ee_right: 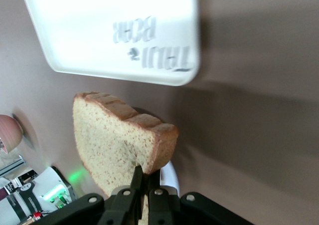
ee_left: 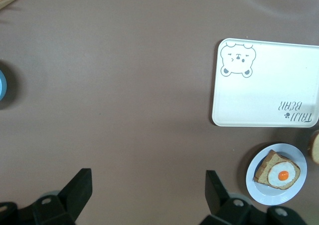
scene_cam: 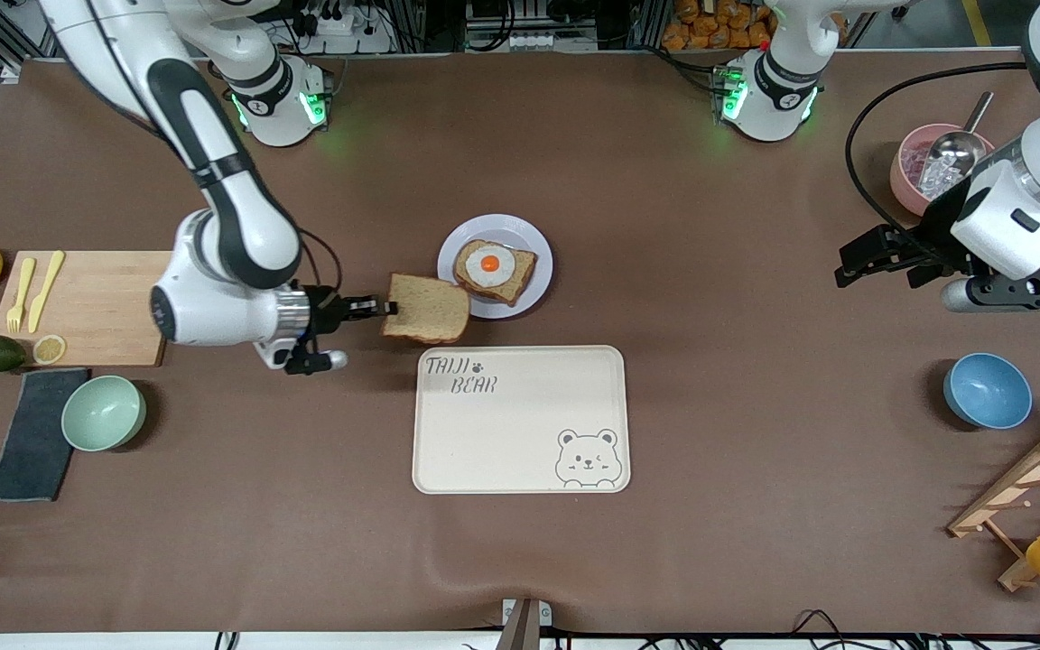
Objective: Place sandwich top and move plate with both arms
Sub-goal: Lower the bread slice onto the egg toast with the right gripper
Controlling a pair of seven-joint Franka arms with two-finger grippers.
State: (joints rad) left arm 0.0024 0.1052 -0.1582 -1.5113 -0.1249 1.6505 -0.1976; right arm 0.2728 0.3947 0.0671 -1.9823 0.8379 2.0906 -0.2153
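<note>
Just off the plate (scene_cam: 533,236) at its 8 o'clock, the right end effector (scene_cam: 382,309) pinches the sandwich top (scene_cam: 425,310) aloft, overlapping the rim. The left end effector (scene_cam: 854,264) waits spread over bare worktop (scene_cam: 710,361), well apart at 3 o'clock.

A bear tray (scene_cam: 520,420) lies between green bowl (scene_cam: 104,413) and blue bowl (scene_cam: 987,390).

Plain brown sandwich top (scene_cam: 425,309) aloft beside egg-topped lavender plate (scene_cam: 533,244)

sandwich top (scene_cam: 427,308) brown | plate (scene_cam: 533,248) lavender-white | tray (scene_cam: 520,420) cream, bear drawing
</note>
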